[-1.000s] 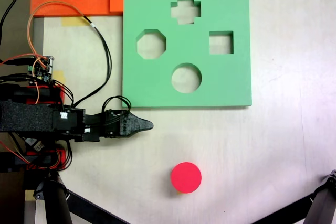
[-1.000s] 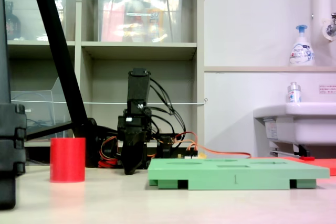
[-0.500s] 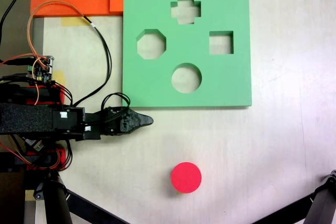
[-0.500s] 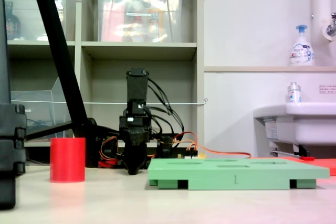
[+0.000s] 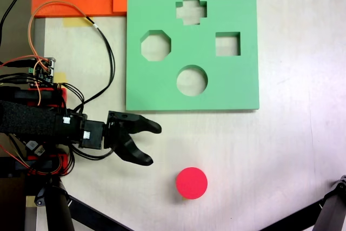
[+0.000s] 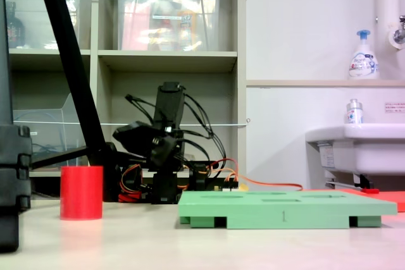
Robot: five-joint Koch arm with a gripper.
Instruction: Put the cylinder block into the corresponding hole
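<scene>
Just below the green board's (image 5: 192, 44) lower edge, off its corner: jaws spread wide, empty. One cylinder block (image 5: 192, 183) farther below on bare tabletop (image 5: 286, 155); four cutouts, round hole (image 5: 192, 80) nearest that edge.

The green foam board (image 5: 192, 45) lies flat, its circular cutout (image 5: 192, 80) nearest the lower edge, under the cross, octagon and square openings. Below the board, apart from it, the cylinder block (image 5: 192, 183) stands on the pale table (image 5: 281, 155). The gripper (image 5: 153, 144), jaws spread, sits below the board's lower left corner, near the block without touching it.
</scene>
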